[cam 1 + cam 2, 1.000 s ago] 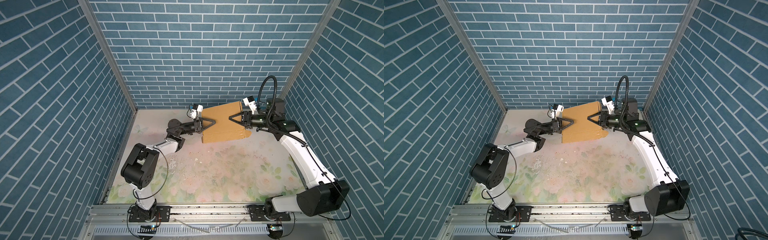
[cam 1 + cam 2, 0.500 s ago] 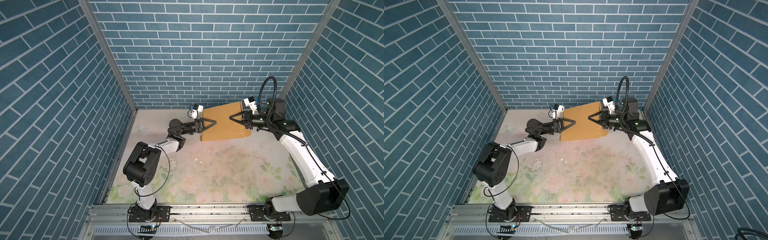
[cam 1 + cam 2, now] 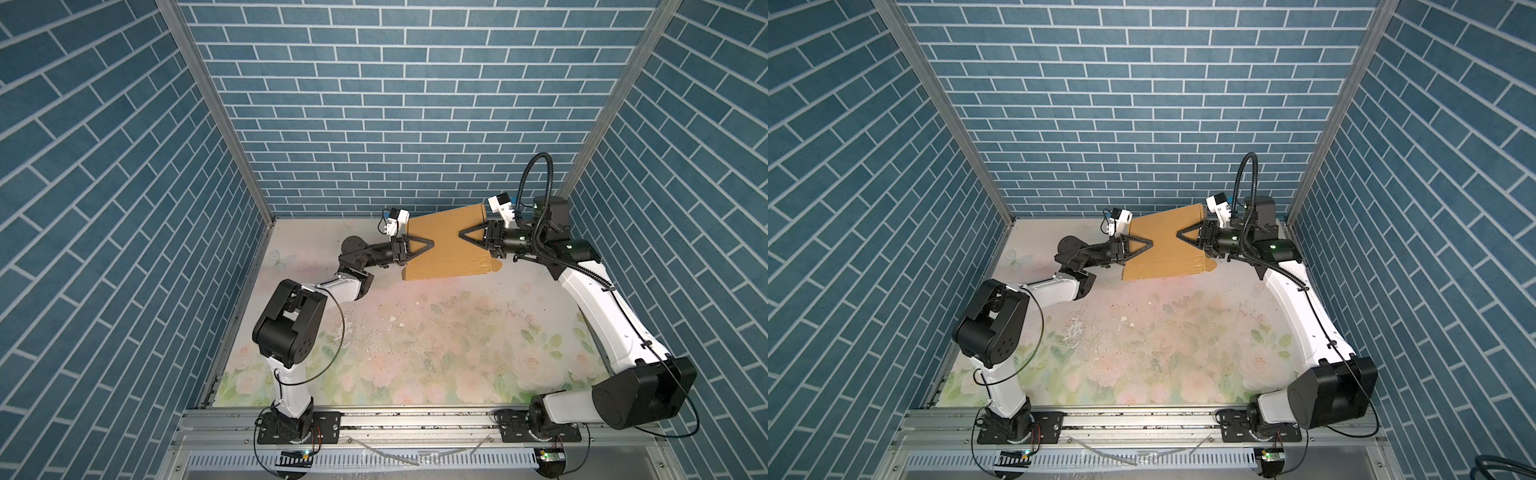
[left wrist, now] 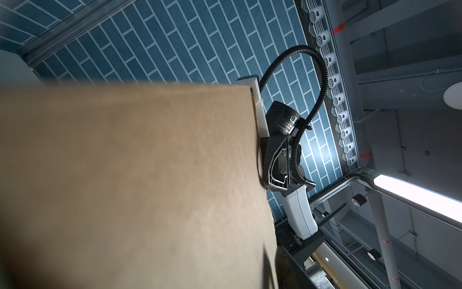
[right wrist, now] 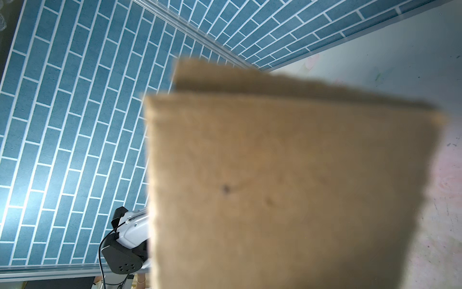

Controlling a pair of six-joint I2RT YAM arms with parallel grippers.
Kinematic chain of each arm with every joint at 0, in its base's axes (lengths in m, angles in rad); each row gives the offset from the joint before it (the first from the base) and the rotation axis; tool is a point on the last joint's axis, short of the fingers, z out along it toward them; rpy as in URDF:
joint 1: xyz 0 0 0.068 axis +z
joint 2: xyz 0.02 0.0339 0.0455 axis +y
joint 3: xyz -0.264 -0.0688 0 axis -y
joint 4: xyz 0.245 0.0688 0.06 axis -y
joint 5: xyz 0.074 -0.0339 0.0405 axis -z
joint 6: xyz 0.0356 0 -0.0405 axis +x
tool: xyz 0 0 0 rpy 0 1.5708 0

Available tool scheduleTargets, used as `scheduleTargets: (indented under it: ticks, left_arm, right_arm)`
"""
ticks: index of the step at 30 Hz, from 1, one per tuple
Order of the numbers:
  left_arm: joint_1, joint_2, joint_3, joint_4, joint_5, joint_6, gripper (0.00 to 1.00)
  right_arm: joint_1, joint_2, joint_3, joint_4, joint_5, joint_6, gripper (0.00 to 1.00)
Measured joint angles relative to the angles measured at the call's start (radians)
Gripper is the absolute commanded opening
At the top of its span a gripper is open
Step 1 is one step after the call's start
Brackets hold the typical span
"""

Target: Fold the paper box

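Blue brick-patterned walls [image 3: 395,104] enclose a pale floral surface [image 3: 415,353], seen from above. Two black-and-white arms rise from a rail at the near edge: the left arm [image 3: 332,286] and the right arm [image 3: 602,307] both reach toward the far middle.

Between them sits the box [image 3: 446,257], plain brown cardboard, folded flat and shallow. It is held in the air over the far middle of the surface, close to the back wall, tilted so its far edge is raised and its near edge is lower. In both wrist views blurred cardboard [image 4: 125,187] fills most of the picture [image 5: 287,187].

The left claw [image 3: 432,243] straddles the box's left edge, one triangular finger lying on its top face. The right claw [image 3: 460,237] straddles the right edge the same way. The lower fingers are hidden under the cardboard, but the left claw is gripping the box; I cannot tell whether the right claw is clenched or released.
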Motion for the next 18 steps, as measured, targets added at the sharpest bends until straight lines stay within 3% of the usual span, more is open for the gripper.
scheduleTargets:
  ticks: [18]
  left_arm:
    - [0.002, 0.01, -0.017, 0.003, -0.009, -0.05, 0.43]
  right_arm:
    - [0.01, -0.031, -0.018, 0.002, 0.094, -0.048, 0.82]
